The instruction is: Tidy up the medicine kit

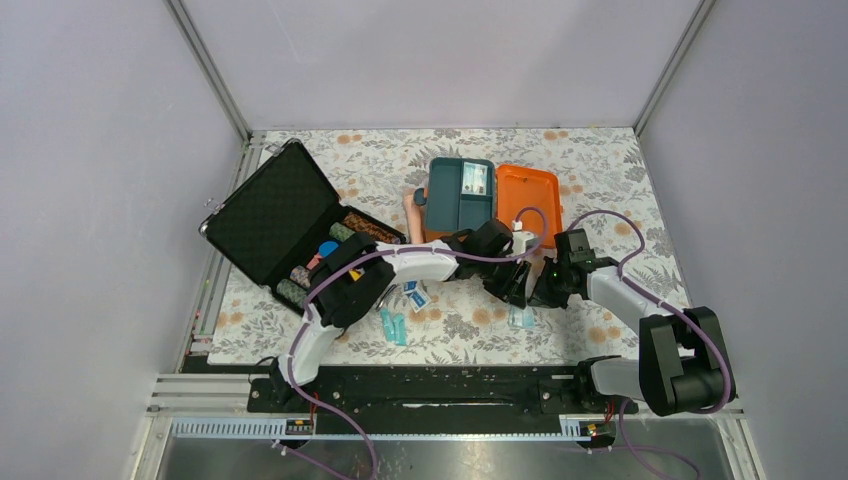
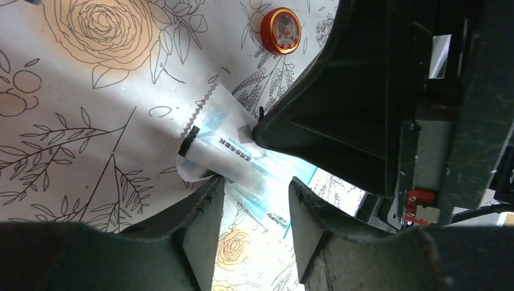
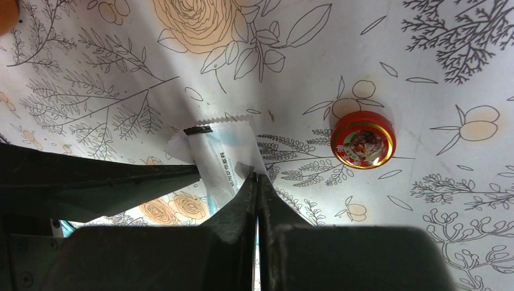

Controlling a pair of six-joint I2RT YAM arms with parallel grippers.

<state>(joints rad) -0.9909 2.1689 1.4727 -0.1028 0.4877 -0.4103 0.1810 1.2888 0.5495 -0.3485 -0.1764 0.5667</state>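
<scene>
Medicine kit (image 1: 528,195) open, mostly unfilled; packets (image 1: 393,325) lie along the worktop's (image 1: 600,170) near edge. Right gripper (image 3: 257,179) pinches a sachet (image 3: 221,151); left gripper (image 2: 256,185) straddles it, jaws apart.

A black hard case (image 1: 268,213) lies open on the left of the tabletop (image 1: 600,165), its textured lid tilted back toward the left edge. Stacks of striped chips (image 1: 345,235) sit in rows in its base. A cloth printed with pale flowers and leaves covers the tabletop.

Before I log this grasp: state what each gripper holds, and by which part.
The right gripper pinches the clear sachet by its side edge. The left gripper straddles the sachet, jaws apart, gripping nothing.
</scene>
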